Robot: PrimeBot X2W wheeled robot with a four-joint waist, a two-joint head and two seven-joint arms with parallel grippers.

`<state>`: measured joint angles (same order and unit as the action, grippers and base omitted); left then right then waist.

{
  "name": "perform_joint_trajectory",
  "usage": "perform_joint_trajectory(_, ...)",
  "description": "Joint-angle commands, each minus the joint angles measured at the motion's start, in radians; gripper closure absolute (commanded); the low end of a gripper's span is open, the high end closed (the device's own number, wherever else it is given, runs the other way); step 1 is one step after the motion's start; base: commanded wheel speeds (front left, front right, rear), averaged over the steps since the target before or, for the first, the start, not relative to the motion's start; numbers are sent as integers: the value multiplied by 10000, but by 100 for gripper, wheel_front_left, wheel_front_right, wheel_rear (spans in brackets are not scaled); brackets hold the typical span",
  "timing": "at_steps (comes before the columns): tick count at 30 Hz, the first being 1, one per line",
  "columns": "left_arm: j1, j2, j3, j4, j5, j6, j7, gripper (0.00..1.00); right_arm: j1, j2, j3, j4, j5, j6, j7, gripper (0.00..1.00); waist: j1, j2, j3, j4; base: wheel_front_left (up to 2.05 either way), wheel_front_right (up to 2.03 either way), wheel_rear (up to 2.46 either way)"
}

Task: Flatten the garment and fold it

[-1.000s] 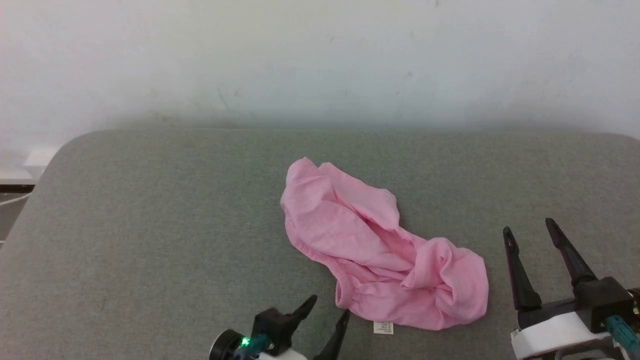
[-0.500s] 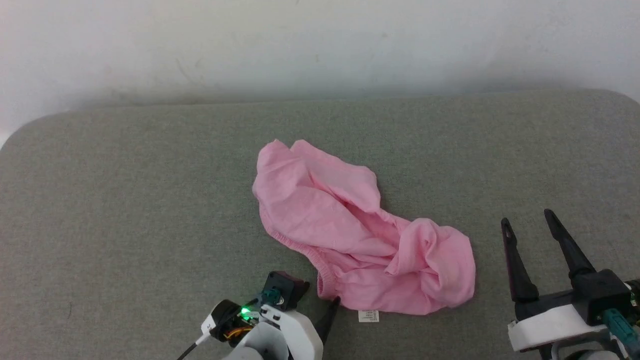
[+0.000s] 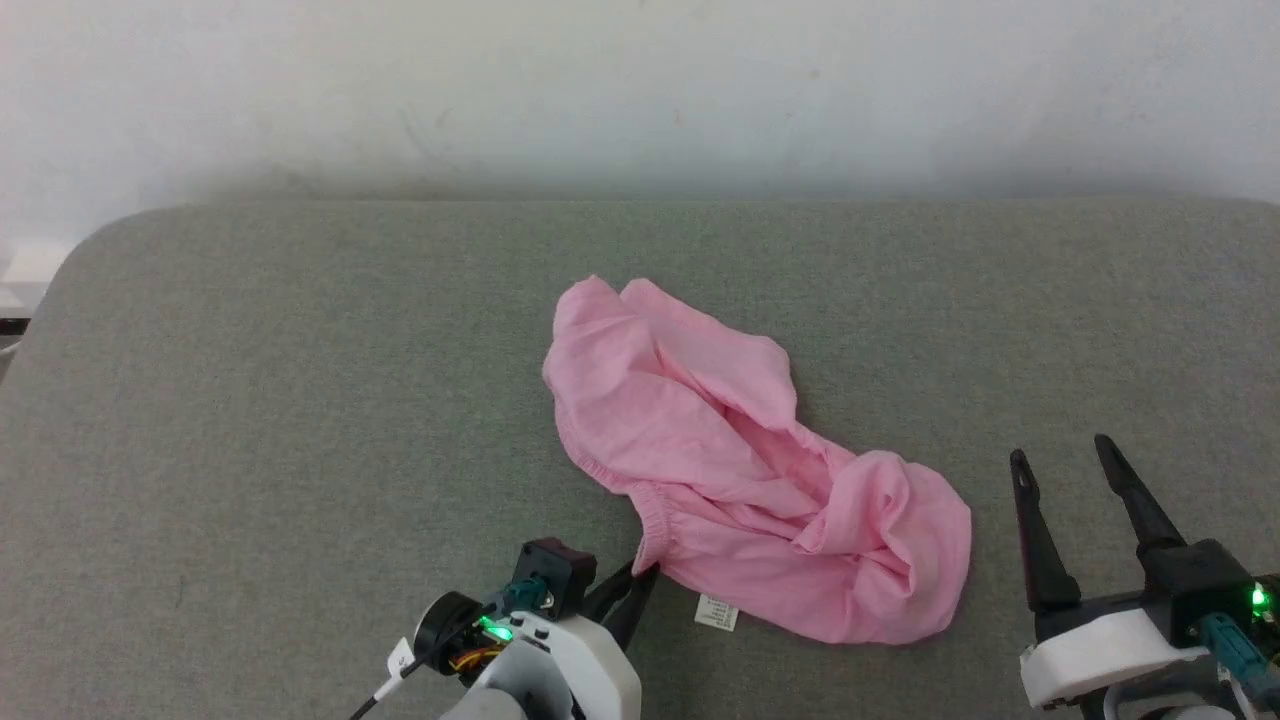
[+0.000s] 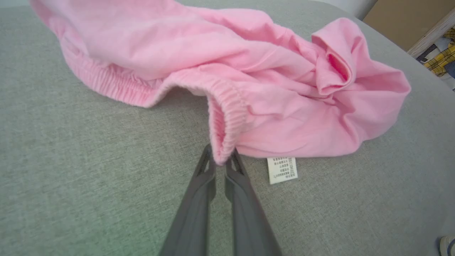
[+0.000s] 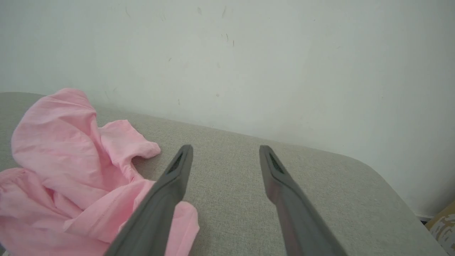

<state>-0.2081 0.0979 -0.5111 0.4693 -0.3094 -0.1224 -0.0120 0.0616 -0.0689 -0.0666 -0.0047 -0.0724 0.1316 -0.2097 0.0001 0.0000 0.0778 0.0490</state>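
Crumpled light pink thin cloth garment (image 3: 700, 440) lies mid grey fabric bench (image 3: 300, 400). Left tool (image 4: 220, 160) clenched on elastic waistband (image 4: 227, 117); right tool (image 3: 1060, 450) spread, empty, well off to the right. Best pull waistband outward slowly, low, no jerking.

Head camera, up high, looks forward and down across the grey padded surface (image 3: 300, 420) to the wall (image 3: 640, 90). Left wrist camera sits low, right up against the garment (image 4: 270, 64). Right wrist camera peers along its fingers (image 5: 170, 185) toward the wall, and all three views share the garment.
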Motion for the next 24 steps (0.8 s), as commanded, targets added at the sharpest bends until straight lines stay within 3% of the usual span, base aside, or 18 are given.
perform_joint_trajectory(1, 50, 94, 69, -114, -83, -18, -140, 100, -66, 41, -51, 47, -83, -9, 65, 0, -1, 0, -256, 287, 0, 0, 0)
perform_joint_trajectory(5, 336, 267, 447, -573, -321, 262, -407, 100, -15, 73, -86, 160, -90, -9, 115, 0, -1, 0, -441, 516, 0, 0, 0)
perform_joint_trajectory(10, 1161, 670, 1412, -1471, -835, 1018, -694, 100, 162, 121, -170, 428, 64, -9, 563, 0, -1, 0, -650, 801, 0, 0, 0)
perform_joint_trajectory(17, 2330, 1079, 2136, -1972, -1366, 1773, -137, 100, 480, 156, 65, 1200, 314, -9, 1661, 0, -1, 0, -792, 1322, 0, 0, 0)
perform_joint_trajectory(18, 2365, 1061, 2124, -1990, -1396, 1809, -50, 88, 480, 157, 159, 1264, 371, -9, 1773, 0, -1, 0, -792, 1393, 0, 0, 0)
perform_joint_trajectory(19, 2360, 1052, 2096, -2023, -1370, 1837, -50, 52, 463, 158, 243, 1315, 452, -9, 1878, 0, -1, 0, -801, 1449, 0, 0, 0)
perform_joint_trajectory(20, 2337, 1020, 2086, -2060, -1345, 1874, -117, 0, 436, 151, 333, 1345, 540, -9, 1975, 0, -1, 0, -814, 1503, 0, 0, 0)
perform_joint_trajectory(24, 2194, 863, 2136, -2318, -1236, 1970, -829, 0, 274, -43, 871, 1291, 1144, -9, 2551, 0, -1, 0, -859, 1676, 0, 0, 0)
